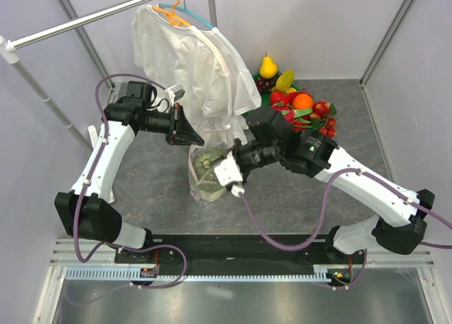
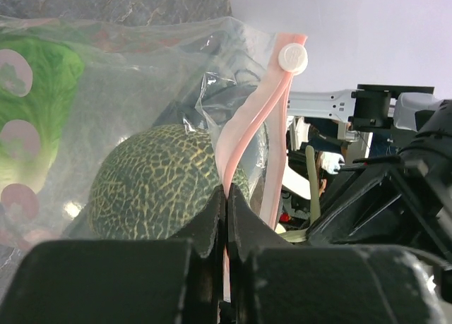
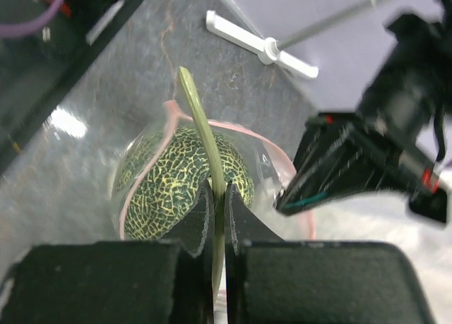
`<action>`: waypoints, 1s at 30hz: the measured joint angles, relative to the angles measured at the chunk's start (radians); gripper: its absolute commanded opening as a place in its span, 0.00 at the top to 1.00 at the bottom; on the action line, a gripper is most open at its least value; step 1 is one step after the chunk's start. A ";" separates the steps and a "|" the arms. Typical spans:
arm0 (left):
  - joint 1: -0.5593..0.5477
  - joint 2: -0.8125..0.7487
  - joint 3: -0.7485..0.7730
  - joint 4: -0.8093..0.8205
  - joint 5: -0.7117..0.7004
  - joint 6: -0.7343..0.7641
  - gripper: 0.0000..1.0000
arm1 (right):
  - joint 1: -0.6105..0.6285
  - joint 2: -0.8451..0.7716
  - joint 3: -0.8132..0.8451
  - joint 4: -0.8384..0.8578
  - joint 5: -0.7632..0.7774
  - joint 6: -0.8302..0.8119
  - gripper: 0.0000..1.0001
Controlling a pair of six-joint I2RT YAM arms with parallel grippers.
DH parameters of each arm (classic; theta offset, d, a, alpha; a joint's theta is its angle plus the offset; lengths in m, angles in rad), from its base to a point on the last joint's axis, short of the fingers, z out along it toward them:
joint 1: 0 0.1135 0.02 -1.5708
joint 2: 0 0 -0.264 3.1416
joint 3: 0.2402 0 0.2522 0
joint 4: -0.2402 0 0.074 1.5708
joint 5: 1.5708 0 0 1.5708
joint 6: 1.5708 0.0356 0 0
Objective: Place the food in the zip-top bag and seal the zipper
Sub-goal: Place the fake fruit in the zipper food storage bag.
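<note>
Bag [image 1: 203, 179] stands upright near the middle of the desk [image 1: 148, 190], between both arms, with lettuce [image 2: 35, 105] and a melon [image 2: 159, 186] inside. On its left side, the left gripper [image 2: 226, 197] is clamped on the pink zipper [image 2: 244, 126], below the white tab [image 2: 292, 58]. On its right side, the right gripper [image 3: 219, 197] is pinched on a thin pale-green strip [image 3: 201, 119] above the melon; I cannot tell what that strip is. More food [image 1: 302, 105] is heaped at the far edge, right of the middle, beside a hanging shirt [image 1: 191, 63].
</note>
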 measured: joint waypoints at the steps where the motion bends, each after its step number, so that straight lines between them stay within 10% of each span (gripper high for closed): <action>1: -0.003 0.000 0.000 0.000 0.000 0.002 0.98 | 0.012 0.000 0.002 -0.022 0.008 -0.072 1.00; 14: -0.018 0.000 -0.013 -0.003 0.000 0.013 0.98 | 0.075 0.083 0.035 -0.237 0.152 -0.814 1.00; 30: -0.033 -0.014 -0.026 -0.004 0.001 0.043 0.98 | 0.037 0.162 0.213 -0.195 0.068 -0.390 1.00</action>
